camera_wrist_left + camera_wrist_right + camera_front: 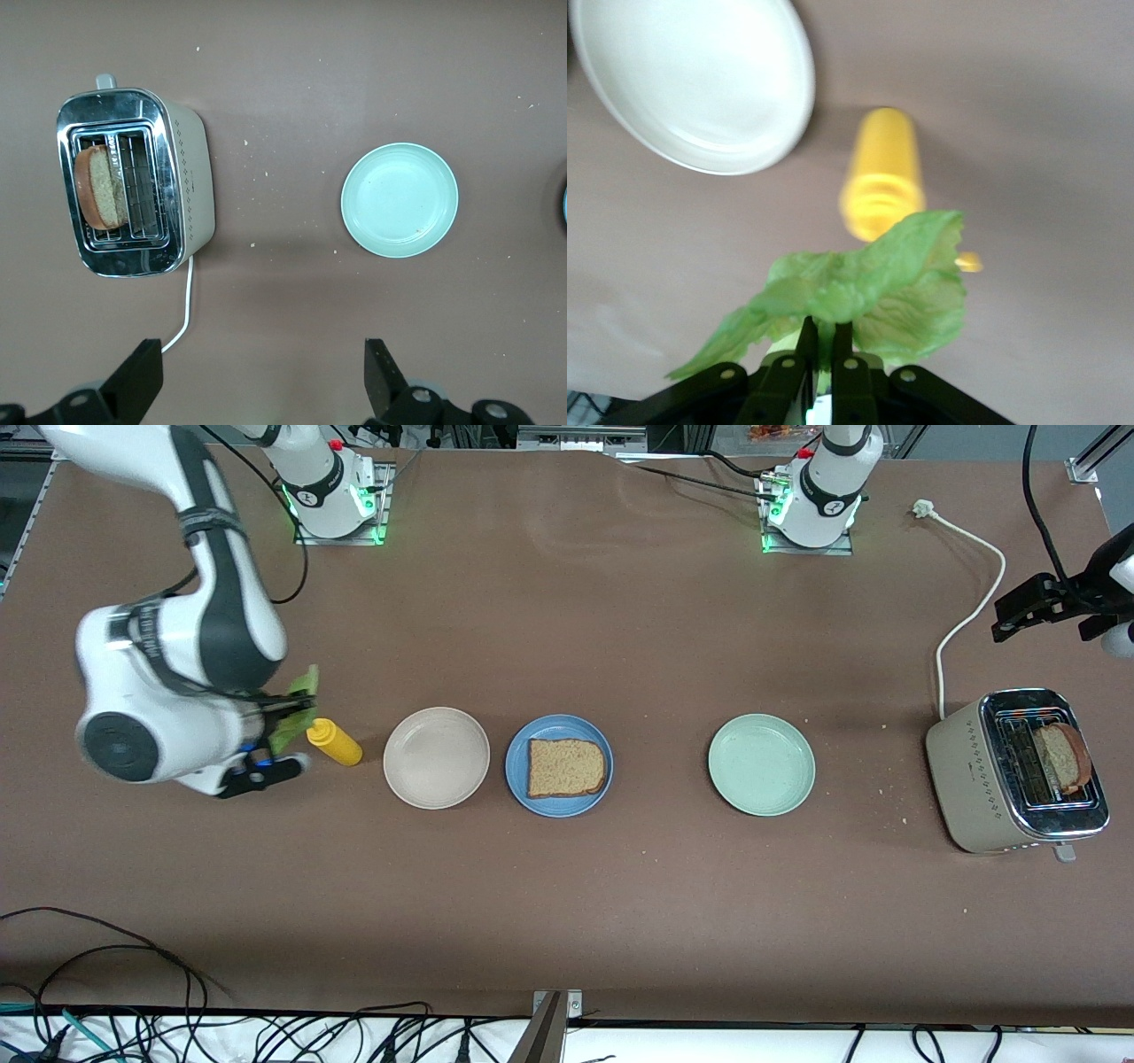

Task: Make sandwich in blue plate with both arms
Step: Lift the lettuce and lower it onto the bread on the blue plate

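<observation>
The blue plate sits mid-table with one brown bread slice lying flat in it. My right gripper is shut on a ruffled green lettuce leaf. It hangs over the table by a yellow bottle, toward the right arm's end. A second bread slice stands in a slot of the toaster. My left gripper is open and holds nothing. It hovers over the table above the toaster's cord.
A yellow squeeze bottle lies beside a beige plate. A pale green plate sits between the blue plate and the toaster. The white cord runs from the toaster toward the left arm's base.
</observation>
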